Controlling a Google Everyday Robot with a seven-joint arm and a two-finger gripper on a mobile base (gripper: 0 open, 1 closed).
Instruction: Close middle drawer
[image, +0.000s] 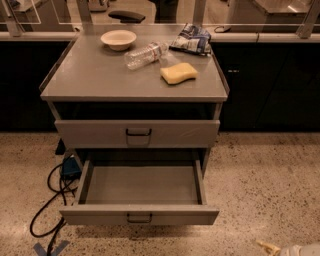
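Observation:
The middle drawer (140, 214) is a wide, shallow grey drawer with a small black centre handle (139, 218). It stands pulled far out of the cabinet, and its inside is empty. Above it the taller-fronted top drawer (137, 134) sits nearly flush. The lowest drawer is hidden beneath the open one. My gripper (267, 245) shows only as a pale tip at the bottom right corner, low over the floor. It is to the right of the open drawer's front and apart from it.
On the grey cabinet top (95, 75) lie a white bowl (118, 39), a clear plastic bottle (146, 54), a yellow sponge (178, 73) and a snack bag (191, 39). Black cables (47, 200) and a blue box (71, 167) lie on the floor at the left. Dark cabinets stand behind.

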